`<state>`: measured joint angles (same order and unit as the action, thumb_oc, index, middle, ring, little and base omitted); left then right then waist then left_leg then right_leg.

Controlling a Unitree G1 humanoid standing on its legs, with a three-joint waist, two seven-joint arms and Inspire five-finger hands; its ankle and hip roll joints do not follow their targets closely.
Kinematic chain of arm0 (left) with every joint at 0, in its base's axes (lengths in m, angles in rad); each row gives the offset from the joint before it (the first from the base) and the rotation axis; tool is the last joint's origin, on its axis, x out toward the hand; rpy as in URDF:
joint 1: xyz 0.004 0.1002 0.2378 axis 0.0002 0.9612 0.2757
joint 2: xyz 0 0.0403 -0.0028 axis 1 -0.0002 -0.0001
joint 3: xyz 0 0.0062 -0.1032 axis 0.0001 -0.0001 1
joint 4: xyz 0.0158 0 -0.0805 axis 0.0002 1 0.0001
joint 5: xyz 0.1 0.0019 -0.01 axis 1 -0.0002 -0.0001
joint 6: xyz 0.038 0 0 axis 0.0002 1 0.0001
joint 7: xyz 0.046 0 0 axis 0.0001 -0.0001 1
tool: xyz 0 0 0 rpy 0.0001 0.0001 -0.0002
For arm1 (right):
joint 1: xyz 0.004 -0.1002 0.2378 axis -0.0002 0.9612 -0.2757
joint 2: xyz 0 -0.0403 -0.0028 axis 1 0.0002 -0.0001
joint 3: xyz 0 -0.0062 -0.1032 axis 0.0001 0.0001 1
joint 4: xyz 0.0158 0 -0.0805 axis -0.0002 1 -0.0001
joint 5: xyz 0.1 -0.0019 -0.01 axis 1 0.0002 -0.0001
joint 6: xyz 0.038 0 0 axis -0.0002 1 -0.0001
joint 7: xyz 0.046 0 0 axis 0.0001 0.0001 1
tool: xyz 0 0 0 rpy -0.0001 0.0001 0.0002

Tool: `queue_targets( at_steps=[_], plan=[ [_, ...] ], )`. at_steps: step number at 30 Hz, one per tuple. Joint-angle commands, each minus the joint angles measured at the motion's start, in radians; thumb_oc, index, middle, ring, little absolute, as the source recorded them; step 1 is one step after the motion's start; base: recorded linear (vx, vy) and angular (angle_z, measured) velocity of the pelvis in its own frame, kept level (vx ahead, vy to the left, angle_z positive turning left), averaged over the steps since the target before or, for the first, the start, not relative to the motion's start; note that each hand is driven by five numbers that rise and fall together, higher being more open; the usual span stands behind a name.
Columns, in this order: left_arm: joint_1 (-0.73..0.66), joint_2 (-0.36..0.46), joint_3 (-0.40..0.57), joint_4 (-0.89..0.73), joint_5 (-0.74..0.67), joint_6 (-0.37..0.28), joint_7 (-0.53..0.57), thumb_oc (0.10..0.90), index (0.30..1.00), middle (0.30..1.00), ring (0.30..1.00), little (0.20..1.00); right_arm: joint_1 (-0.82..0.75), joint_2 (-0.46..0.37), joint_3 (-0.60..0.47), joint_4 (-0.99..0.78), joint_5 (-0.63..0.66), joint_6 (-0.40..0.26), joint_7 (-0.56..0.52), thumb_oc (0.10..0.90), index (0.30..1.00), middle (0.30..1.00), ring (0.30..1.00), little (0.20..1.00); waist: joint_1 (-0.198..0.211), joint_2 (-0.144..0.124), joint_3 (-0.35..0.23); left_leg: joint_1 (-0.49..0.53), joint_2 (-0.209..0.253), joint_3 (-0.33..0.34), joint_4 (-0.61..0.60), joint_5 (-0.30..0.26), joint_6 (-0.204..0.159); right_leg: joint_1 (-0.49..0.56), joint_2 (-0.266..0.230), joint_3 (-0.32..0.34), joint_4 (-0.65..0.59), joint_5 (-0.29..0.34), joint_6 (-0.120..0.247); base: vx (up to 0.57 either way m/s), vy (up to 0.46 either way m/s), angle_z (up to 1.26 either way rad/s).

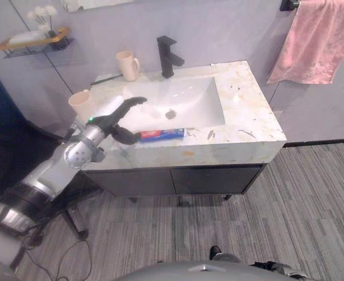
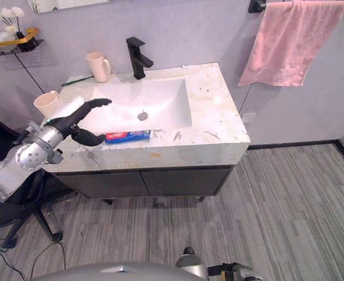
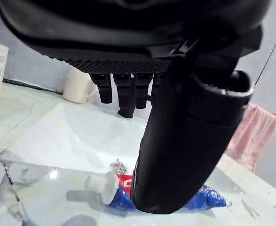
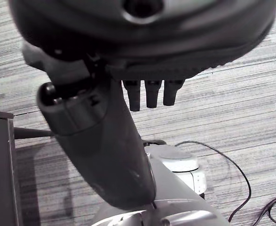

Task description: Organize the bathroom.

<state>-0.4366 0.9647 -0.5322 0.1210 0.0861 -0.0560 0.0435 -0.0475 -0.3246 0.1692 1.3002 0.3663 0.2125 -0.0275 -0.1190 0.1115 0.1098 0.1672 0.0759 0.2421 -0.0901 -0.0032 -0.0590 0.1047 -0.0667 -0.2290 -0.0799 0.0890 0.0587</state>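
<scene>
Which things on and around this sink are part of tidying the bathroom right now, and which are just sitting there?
Part of the job:
- toothpaste tube on the counter's front edge
- left hand, open, reaching beside the tube
- toothbrush lying on the counter
- two cups, back and left

Just there:
- black faucet
- pink towel
- wall shelf
- right hand, open, over the floor

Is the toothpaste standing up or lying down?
Lying down. The toothpaste tube rests flat along the counter's front edge, its white cap toward the left robot hand.
</scene>
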Motion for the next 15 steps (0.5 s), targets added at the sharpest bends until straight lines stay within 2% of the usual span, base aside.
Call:
queue_targets(
  at_steps=[1, 5, 15],
  plan=[
    [-0.156, 0.056, 0.068, 0.042, 0.013, -0.015, 0.069, 0.800, 0.900, 0.900, 0.900, 0.900, -0.044, -0.005, 0.011, 0.041, 0.025, 0.018, 0.005, 0.800, 0.900, 0.900, 0.900, 0.900, -0.005, 0.007, -0.027, -0.019, -0.082, 0.039, 0.118, -0.113, 0.073, -0.048, 0.026, 0.071, 0.184, -0.214, 0.058, 0.00, 0.000, 0.00],
    [-0.130, 0.032, 0.058, 0.076, 0.052, -0.031, 0.088, 0.800, 0.900, 0.900, 0.900, 0.900, -0.043, 0.000, 0.013, 0.034, 0.031, 0.021, 0.004, 0.800, 0.900, 0.900, 0.900, 0.900, -0.007, 0.007, -0.026, -0.020, -0.082, 0.041, 0.116, -0.113, 0.073, -0.052, 0.027, 0.073, 0.186, -0.216, 0.058, 0.00, 0.000, 0.00],
    [-0.093, -0.030, 0.039, 0.113, 0.105, -0.019, 0.158, 0.800, 0.900, 0.900, 0.900, 0.900, -0.037, 0.007, 0.016, 0.028, 0.032, 0.021, 0.005, 0.800, 0.900, 0.900, 0.900, 0.900, -0.016, 0.004, -0.028, -0.025, -0.082, 0.046, 0.124, -0.117, 0.073, -0.056, 0.026, 0.078, 0.191, -0.220, 0.057, 0.00, 0.000, 0.00]
  ],
)
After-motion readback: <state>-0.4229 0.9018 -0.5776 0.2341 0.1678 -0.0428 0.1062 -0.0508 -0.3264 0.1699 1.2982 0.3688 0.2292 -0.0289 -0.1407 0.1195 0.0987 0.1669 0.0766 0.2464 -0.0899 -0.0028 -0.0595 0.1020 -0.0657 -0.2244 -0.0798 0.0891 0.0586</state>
